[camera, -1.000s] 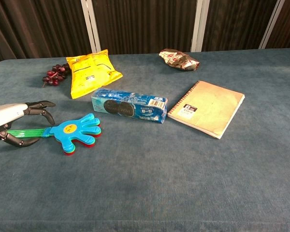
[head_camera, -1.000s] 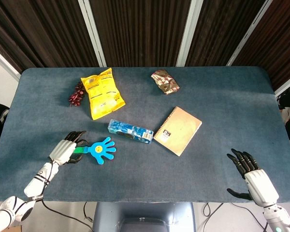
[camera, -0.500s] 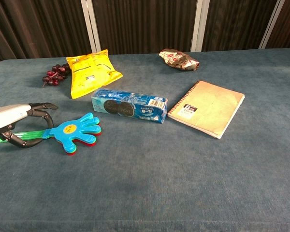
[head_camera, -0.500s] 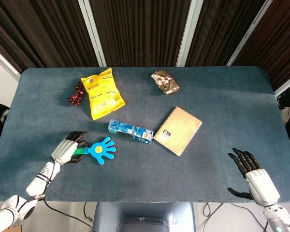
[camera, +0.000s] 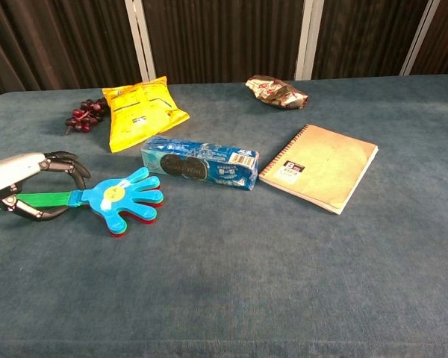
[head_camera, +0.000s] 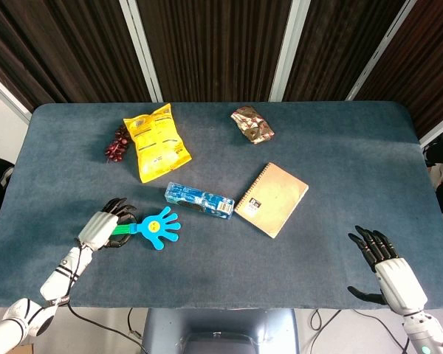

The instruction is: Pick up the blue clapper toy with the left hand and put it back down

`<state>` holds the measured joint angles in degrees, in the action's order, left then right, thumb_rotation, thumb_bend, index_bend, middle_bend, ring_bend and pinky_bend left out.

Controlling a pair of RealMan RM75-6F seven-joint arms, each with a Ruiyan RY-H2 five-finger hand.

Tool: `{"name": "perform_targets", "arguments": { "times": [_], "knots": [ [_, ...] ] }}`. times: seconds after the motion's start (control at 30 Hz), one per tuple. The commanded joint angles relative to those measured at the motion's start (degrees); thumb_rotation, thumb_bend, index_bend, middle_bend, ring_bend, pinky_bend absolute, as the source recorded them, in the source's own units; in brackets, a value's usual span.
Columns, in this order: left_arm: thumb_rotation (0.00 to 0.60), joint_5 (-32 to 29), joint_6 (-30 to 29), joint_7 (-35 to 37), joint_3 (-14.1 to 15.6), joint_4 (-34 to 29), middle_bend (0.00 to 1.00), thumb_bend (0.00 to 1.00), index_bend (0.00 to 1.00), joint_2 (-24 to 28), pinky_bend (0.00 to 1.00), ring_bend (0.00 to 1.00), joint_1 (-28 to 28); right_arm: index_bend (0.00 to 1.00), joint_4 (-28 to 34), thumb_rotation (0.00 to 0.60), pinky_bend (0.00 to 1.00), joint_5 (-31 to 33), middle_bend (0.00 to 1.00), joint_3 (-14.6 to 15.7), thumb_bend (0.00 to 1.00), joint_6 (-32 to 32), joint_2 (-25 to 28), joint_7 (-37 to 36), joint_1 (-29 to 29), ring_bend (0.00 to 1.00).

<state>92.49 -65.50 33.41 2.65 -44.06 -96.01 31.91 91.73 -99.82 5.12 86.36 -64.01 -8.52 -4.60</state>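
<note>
The blue clapper toy (head_camera: 156,228) (camera: 123,198), a hand-shaped paddle with a green handle, is at the table's front left. My left hand (head_camera: 103,227) (camera: 19,179) grips the green handle, fingers curled over it and thumb under it. In the chest view the blue palm end is tilted up a little off the cloth. My right hand (head_camera: 387,267) hovers open above the front right edge, holding nothing; the chest view does not show it.
A blue cookie pack (head_camera: 199,200) (camera: 200,162) lies just right of the clapper. Beyond are a tan notebook (head_camera: 272,199) (camera: 321,165), a yellow snack bag (head_camera: 159,141) (camera: 142,112), dark grapes (head_camera: 118,144) (camera: 84,117) and a crumpled wrapper (head_camera: 252,124) (camera: 276,91).
My left hand has closed on the handle and raised it. The clapper's blue end has lifted and swung slightly toward the cookie pack. The right hand has barely moved.
</note>
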Motion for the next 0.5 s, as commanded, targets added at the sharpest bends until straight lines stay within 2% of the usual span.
{"name": "perform_targets", "arguments": {
  "times": [0.03,0.17,0.27,0.33,0.4,0.43,0.5],
  "knots": [
    [0.600,1.18,-3.52,5.31,0.34,2.19,0.30,0.43,0.79,-1.30,0.03,0.08,-0.70,0.00,0.00,0.600,0.00,-0.05,0.00,0.01,0.21,0.02,-0.03,0.04,0.01,0.00],
    [0.600,1.66,-5.21,8.79,0.70,5.31,0.40,0.47,0.84,-3.01,0.09,0.16,-1.16,0.00,-0.01,0.600,0.00,-0.12,0.00,0.01,0.21,0.12,-0.02,0.02,0.05,0.00],
    [0.600,1.68,-6.63,11.86,0.67,7.29,0.49,0.48,0.84,-4.30,0.18,0.24,-1.61,0.00,-0.04,0.600,0.00,-0.17,0.00,0.02,0.21,0.16,-0.01,-0.02,0.06,0.00],
    [0.600,1.74,-7.89,14.54,0.63,8.47,0.59,0.50,0.85,-5.11,0.30,0.35,-1.95,0.00,-0.04,0.600,0.00,-0.15,0.00,0.02,0.21,0.15,-0.01,-0.02,0.07,0.00],
    [0.600,1.68,-9.25,17.30,0.45,9.45,0.69,0.52,0.85,-5.80,0.46,0.47,-2.30,0.00,-0.04,0.600,0.00,-0.10,0.00,0.02,0.21,0.06,-0.01,0.00,0.05,0.00],
    [0.600,1.68,-9.82,18.36,0.38,9.86,0.71,0.53,0.85,-6.07,0.51,0.49,-2.43,0.00,-0.05,0.600,0.00,-0.09,0.00,0.03,0.21,0.01,-0.03,0.02,0.04,0.00],
    [0.600,1.69,-10.98,20.61,0.22,10.75,0.77,0.54,0.85,-6.62,0.72,0.56,-2.59,0.00,-0.05,0.600,0.00,-0.09,0.00,0.03,0.21,-0.08,-0.05,0.04,0.00,0.00]
  ]
}}
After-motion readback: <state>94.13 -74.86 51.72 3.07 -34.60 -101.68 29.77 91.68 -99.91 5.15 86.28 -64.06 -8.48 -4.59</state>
